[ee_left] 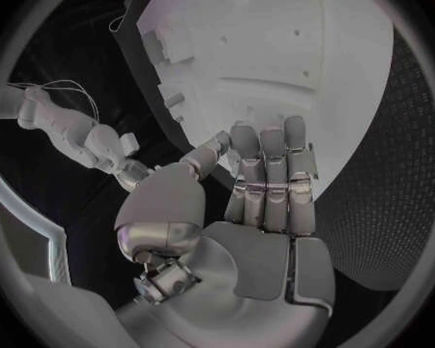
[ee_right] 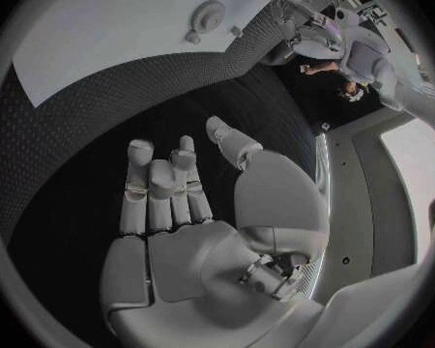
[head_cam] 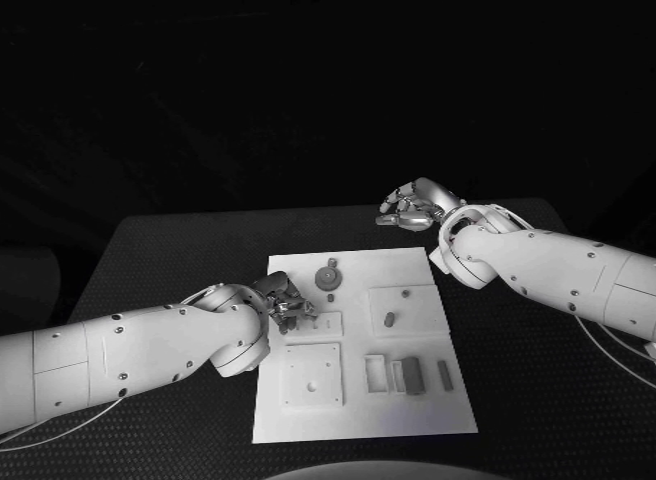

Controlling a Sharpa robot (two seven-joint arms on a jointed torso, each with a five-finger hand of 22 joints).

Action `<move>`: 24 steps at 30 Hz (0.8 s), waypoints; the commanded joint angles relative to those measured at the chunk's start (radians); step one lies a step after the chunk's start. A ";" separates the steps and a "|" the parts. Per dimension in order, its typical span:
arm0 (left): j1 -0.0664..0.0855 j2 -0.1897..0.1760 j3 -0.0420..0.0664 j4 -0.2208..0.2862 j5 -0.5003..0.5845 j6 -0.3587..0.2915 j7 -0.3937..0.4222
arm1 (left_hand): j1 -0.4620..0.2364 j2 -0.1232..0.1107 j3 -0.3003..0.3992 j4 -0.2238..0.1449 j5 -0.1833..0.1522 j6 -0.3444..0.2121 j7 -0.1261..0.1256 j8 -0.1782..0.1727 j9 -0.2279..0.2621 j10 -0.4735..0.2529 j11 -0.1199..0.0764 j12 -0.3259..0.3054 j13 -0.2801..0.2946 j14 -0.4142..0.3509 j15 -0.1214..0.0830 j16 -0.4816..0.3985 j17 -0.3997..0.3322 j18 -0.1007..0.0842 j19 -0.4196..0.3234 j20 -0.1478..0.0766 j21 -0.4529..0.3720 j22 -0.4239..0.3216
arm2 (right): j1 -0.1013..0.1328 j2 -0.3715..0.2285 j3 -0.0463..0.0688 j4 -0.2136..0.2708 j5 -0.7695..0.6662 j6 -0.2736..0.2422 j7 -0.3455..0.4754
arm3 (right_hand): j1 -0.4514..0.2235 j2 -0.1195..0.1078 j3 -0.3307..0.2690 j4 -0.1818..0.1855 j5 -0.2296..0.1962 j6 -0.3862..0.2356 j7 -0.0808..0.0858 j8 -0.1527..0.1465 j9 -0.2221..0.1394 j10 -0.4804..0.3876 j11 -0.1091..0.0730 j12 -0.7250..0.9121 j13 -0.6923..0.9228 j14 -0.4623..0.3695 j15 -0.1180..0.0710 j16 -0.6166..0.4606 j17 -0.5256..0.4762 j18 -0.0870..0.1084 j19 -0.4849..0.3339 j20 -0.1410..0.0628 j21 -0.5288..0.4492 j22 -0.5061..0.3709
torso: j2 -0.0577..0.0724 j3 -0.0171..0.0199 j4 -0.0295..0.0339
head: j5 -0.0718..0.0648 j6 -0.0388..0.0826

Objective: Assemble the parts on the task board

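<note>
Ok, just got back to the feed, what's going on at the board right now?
The left hand is holding a small part. The left hand sits at the left edge of the task board, fingers curled closed over the plate. The right hand hovers over the black table just past the board's far right corner, fingers loosely curled and empty. Several grey parts lie on the board near its right side, and a round part sits toward the far end. Assembly looks unfinished.

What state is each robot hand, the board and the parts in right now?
Left robot hand: holding a small part, fingers curled closed, over the task board's left edge.
Right robot hand: empty, fingers loosely curled, over bare table beyond the board.
Task board: flat on the table.
Round part: lying on the board, untouched.
Bar parts: lying on the board.
</note>
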 commanded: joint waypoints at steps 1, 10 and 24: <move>-0.007 0.006 0.001 -0.005 -0.050 0.017 -0.011 | 0.002 0.000 0.000 0.004 0.004 0.089 -0.076 0.003 0.002 -0.030 -0.031 0.004 -0.001 -0.006 0.001 0.007 -0.002 0.010 -0.007 0.003 -0.002 0.002 | 0.001 0.003 0.001 -0.005 0.002 0.018 0.013 | 0.000 0.014 -0.007 0.000 0.004 0.004 0.012 -0.005 0.001 -0.007 0.001 -0.006 -0.002 -0.007 0.002 -0.004 -0.001 0.007 -0.008 0.002 -0.004 0.012 | 0.000 -0.0010 0.0004 | -0.001 -0.001; -0.030 0.007 0.001 -0.014 -0.108 -0.002 -0.008 | 0.002 -0.001 0.000 0.002 0.007 0.094 -0.079 0.004 0.006 -0.026 -0.033 0.010 -0.002 -0.006 0.001 0.015 -0.010 0.011 -0.005 0.003 -0.001 0.007 | 0.003 0.005 0.001 -0.005 0.002 0.023 0.014 | 0.000 0.014 -0.008 -0.002 0.004 0.003 0.012 -0.006 0.002 -0.007 0.001 -0.006 -0.002 -0.008 0.003 -0.004 -0.001 0.007 -0.008 0.002 -0.005 0.012 | 0.000 -0.0009 0.0008 | -0.001 -0.004; -0.041 0.021 0.001 -0.033 -0.134 -0.002 -0.003 | -0.002 -0.010 0.003 0.006 0.020 0.102 -0.082 0.004 0.012 -0.023 -0.036 0.022 -0.002 -0.006 0.000 0.034 -0.025 0.014 0.001 0.002 -0.001 0.018 | 0.003 0.005 0.001 -0.004 0.002 0.027 0.015 | -0.002 0.015 -0.009 -0.002 0.004 0.003 0.012 -0.006 0.002 -0.008 0.001 -0.006 -0.002 -0.009 0.003 -0.005 -0.001 0.007 -0.009 0.003 -0.005 0.012 | 0.001 -0.0010 0.0003 | -0.003 -0.004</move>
